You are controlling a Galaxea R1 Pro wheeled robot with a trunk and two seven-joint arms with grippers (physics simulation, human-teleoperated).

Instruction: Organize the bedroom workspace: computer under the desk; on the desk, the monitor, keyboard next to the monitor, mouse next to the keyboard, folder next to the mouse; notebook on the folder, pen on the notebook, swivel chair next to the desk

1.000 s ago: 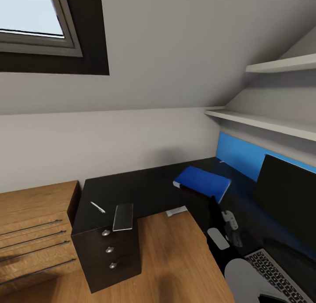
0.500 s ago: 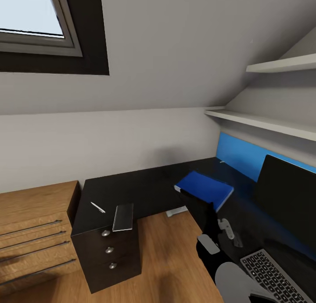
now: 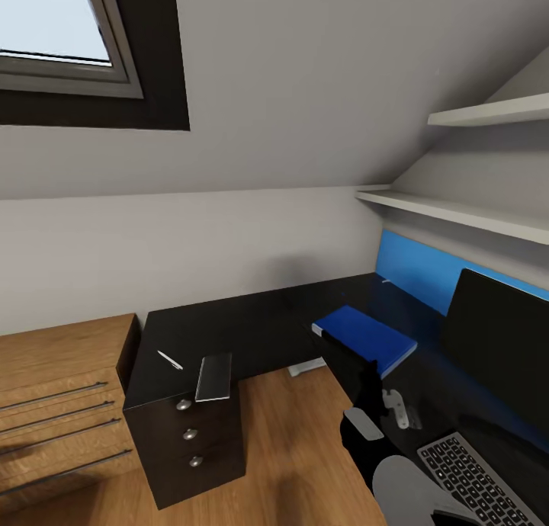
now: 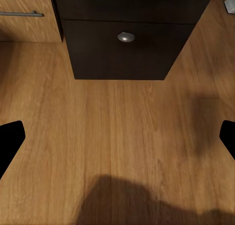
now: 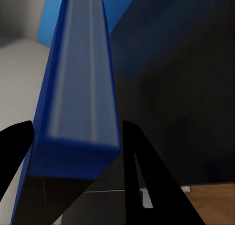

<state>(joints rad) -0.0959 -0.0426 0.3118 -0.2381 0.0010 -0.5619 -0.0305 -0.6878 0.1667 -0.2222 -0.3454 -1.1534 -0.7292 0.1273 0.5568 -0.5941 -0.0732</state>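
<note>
The blue folder [image 3: 367,338] lies nearly flat, low over the black desk [image 3: 252,324], left of the monitor [image 3: 499,351]. I cannot tell whether it touches the top. My right gripper [image 3: 357,367] is shut on its near edge; in the right wrist view the folder [image 5: 81,88] sits between both fingers [image 5: 139,156]. The keyboard [image 3: 473,476] lies in front of the monitor. The white pen [image 3: 169,360] and a grey notebook [image 3: 215,376] rest on the desk's left wing above the drawers [image 3: 191,433]. My left gripper [image 4: 117,137] is open over the wood floor, facing a drawer knob [image 4: 126,37].
A light wooden drawer unit [image 3: 61,404] stands left of the desk. White shelves [image 3: 457,210] run along the right wall above the blue back panel [image 3: 415,271]. A roof window [image 3: 53,30] is at the upper left. Wood floor [image 3: 297,450] lies between the desk wings.
My right arm has drawn back and carried the folder right and down, closer to the monitor and lower over the desk. Pen and notebook have not moved.
</note>
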